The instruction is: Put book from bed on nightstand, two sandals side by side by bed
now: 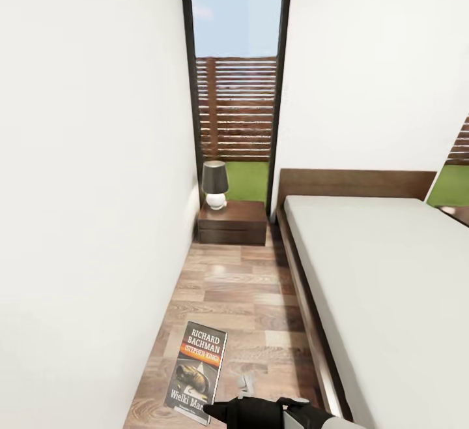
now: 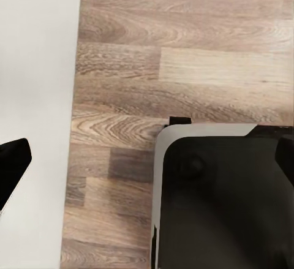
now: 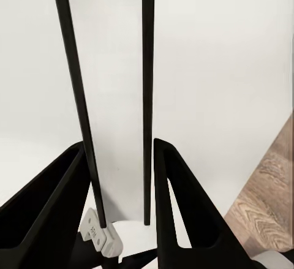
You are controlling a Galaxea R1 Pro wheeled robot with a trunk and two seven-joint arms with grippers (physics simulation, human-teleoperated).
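The book [image 1: 195,367], a dark paperback with an orange band and "Richard Bachman" lettering, hangs tilted over the floor in the aisle left of the bed [image 1: 384,266]. My right gripper [image 1: 215,411] is shut on its lower corner. In the right wrist view the book [image 3: 119,97] stands edge-on between the two black fingers [image 3: 58,201] of the right gripper [image 3: 119,152]. The nightstand [image 1: 234,220] sits at the far end of the aisle, against the bed's headboard. My left gripper [image 2: 150,159] hangs open over the wood floor, beside my base [image 2: 220,195]. The sandals are out of view.
A dark-shaded lamp [image 1: 215,184] stands on the left half of the nightstand top. The aisle of plank floor [image 1: 241,285] is narrow, with a white wall [image 1: 85,188] on the left and the bed frame [image 1: 303,285] on the right. A tall black-framed window [image 1: 238,90] closes the far end.
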